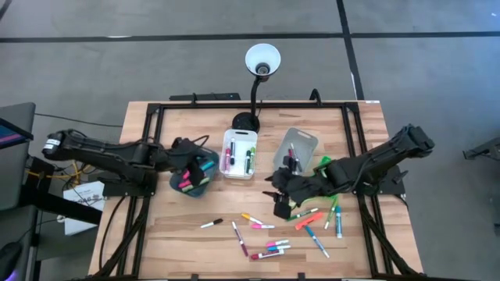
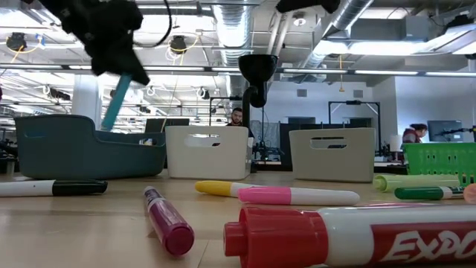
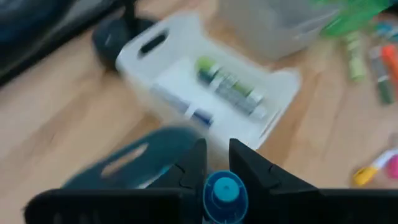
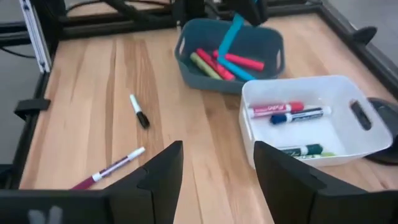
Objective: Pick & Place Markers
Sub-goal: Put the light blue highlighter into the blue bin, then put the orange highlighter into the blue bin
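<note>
Holding one blue marker point(image 4: 231, 32) over teal bin point(image 4: 186, 59).

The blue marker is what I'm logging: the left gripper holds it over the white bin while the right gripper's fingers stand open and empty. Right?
Not quite. The left gripper holds the blue marker over the teal bin, not the white bin, as the right wrist view shows. The rest stands: the right gripper has its fingers open and empty.

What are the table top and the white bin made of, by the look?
Table top: wood, likely butcher-block; pale planks with visible grain and joint lines, low sheen.
White bin: plastic, probably moulded; smooth, even walls, rounded corners, a cut-out handle slot, slightly glossy. Exact plastic can't be told.
</note>
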Motion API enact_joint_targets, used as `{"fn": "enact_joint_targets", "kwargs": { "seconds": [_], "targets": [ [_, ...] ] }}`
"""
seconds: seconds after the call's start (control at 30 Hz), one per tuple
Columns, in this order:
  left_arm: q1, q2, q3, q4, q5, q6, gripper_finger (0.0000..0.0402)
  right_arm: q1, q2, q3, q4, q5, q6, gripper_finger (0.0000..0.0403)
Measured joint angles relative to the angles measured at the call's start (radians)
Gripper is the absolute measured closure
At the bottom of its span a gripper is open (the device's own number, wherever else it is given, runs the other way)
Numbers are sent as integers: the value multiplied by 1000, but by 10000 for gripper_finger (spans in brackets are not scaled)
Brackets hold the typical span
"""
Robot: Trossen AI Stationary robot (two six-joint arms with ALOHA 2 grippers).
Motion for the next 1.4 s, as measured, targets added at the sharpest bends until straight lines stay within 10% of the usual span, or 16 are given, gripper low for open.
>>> {"fn": "enact_joint_targets", "kwargs": {
  "seconds": [0.37, 0.8, 1.17, 1.4],
  "targets": [
    [211, 178, -41, -88, 328, -150, 337, 27, 103, -1, -18, -4, 64, 235],
    [289, 347, -47, -53, 324, -39, 292, 21, 91, 0, -10, -9, 58, 249],
    [270, 165, -47, -24, 277, 13, 260, 1, 103, 0, -8, -12, 58, 260],
    [135, -19, -46, 136, 278, 141, 281, -4, 148, 0, -42, -214, 66, 262]
  ]
}}
